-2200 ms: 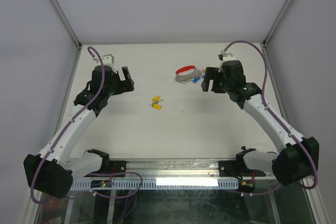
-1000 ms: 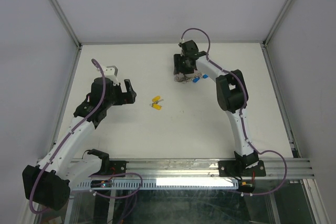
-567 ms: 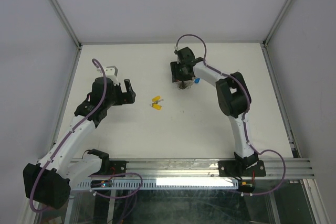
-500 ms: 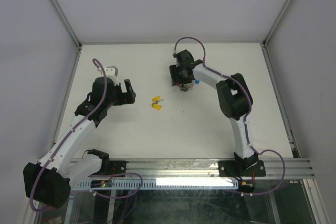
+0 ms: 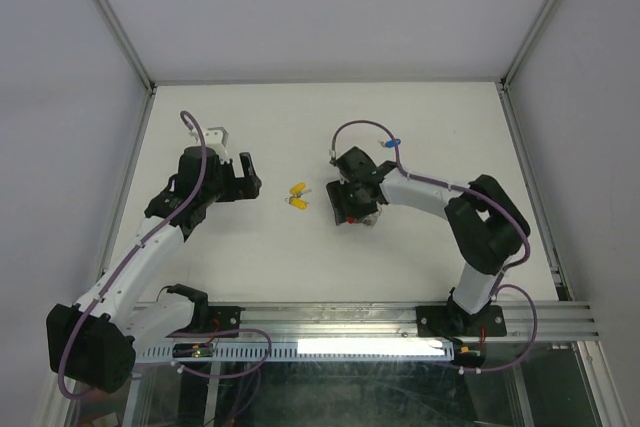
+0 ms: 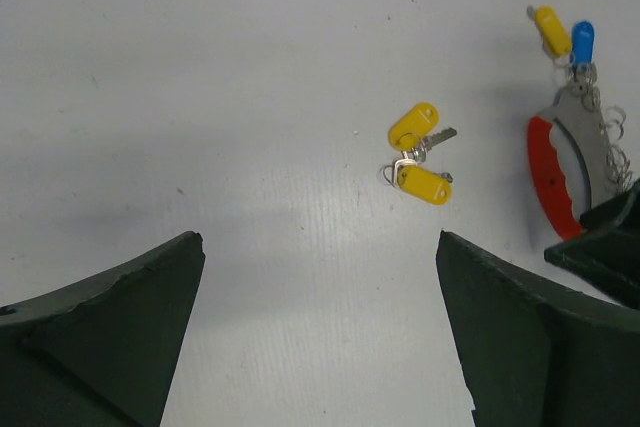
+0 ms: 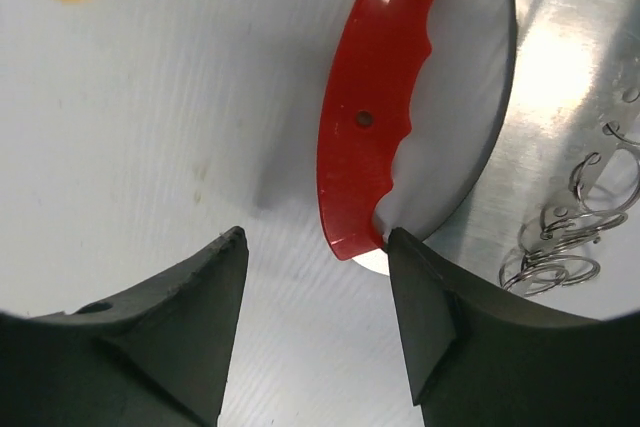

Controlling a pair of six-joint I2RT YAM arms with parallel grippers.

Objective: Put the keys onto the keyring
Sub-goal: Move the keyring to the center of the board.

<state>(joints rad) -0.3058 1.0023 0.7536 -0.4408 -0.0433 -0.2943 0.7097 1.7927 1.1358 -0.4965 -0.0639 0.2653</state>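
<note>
Two yellow-capped keys [image 5: 297, 196] lie together mid-table, also in the left wrist view [image 6: 420, 155]. The keyring, a red strip [image 6: 548, 179] on grey metal with rings, lies just right of them, a yellow key [image 6: 549, 29] and a blue key [image 6: 582, 41] at its far end. In the top view my right gripper [image 5: 355, 203] mostly covers it. In the right wrist view the red strip [image 7: 385, 107] ends against my right finger [image 7: 430, 327]; the jaws stand apart, holding nothing. My left gripper [image 5: 243, 173] is open and empty, left of the yellow keys.
One blue key [image 5: 393, 143] lies alone farther back, behind the right arm. Loose wire rings [image 7: 560, 247] hang off the keyring's metal plate [image 7: 565, 77]. The enclosure walls bound the white table [image 5: 300, 117] on three sides.
My right gripper has come from the back of the table toward the front, and the keyring has moved with it, close to the yellow keys. One blue key stayed behind. The left arm barely moved.
</note>
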